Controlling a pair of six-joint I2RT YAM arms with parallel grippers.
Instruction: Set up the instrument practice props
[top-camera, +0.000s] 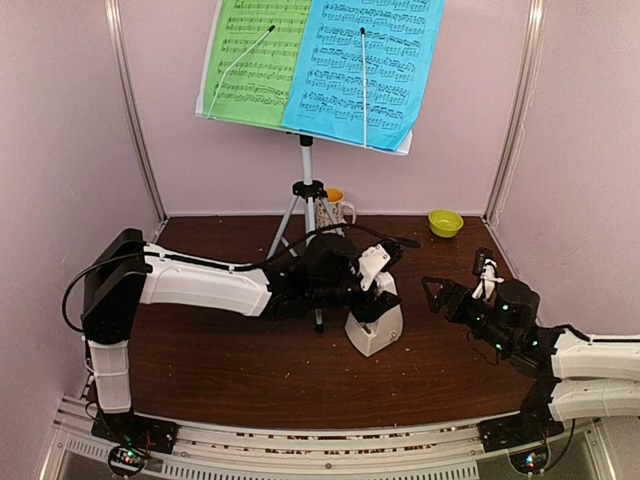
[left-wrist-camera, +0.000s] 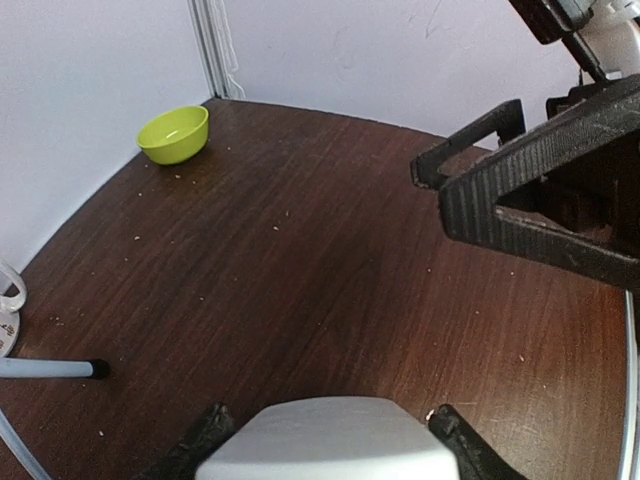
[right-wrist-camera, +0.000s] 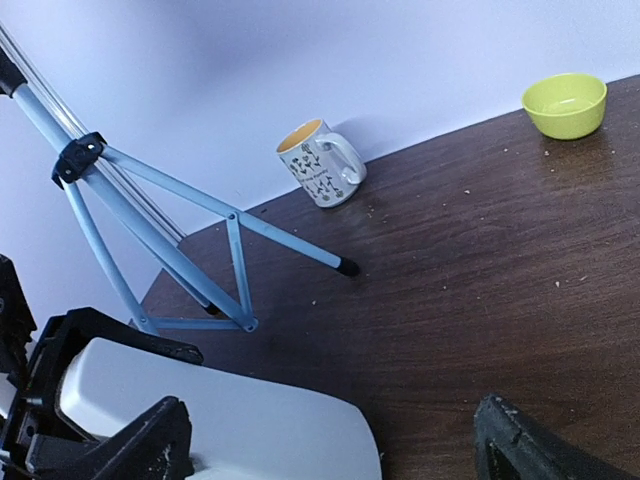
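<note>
Down at the left pincer (left-wrist-camera: 330, 435), the left wrist view shows 2 black fingers (left-wrist-camera: 205, 440) set against either side of the white metronome (top-camera: 375, 330), clamping its body. Only the top view shows that the metronome stands at the middle of the brown table (top-camera: 200, 370), just in front of the tripod. Whether a clear cover is on it cannot be told.

The right pincer (top-camera: 455, 285) hangs to the metronome's right, apart from it, with its jaws spread wide and nothing between them. The left wrist view shows it looming at the upper right.

Behind the metronome rises the music stand (top-camera: 307, 190) on its light blue tripod. Its desk shows only in the top view, carrying the green sheet (top-camera: 250, 60) on the left and the blue sheet (top-camera: 370, 70) on the right, side by side, each crossed by 1 thin wire arm. The right wrist view gives just the tripod legs.

A mug (right-wrist-camera: 320, 165) stands by the back wall beyond the tripod, its flower pattern plain only from the right wrist. The lime-green bowl (left-wrist-camera: 175, 133) sits in the far right corner, visible in all 3 views.
</note>
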